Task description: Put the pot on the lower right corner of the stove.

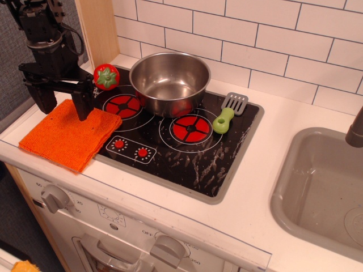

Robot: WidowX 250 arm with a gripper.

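Note:
The shiny steel pot stands on the black stove at its far edge, between the two red burners and partly over both. My gripper hangs at the left, over the orange cloth, well left of the pot. Its two black fingers point down and stand wide apart, with nothing between them. The right part of the stove top is glossy black with white streaks, a red burner and a spatula.
A red toy tomato sits at the stove's far left corner. A spatula with a green handle lies right of the pot. A grey sink is at the right. White oven front with grey knobs below.

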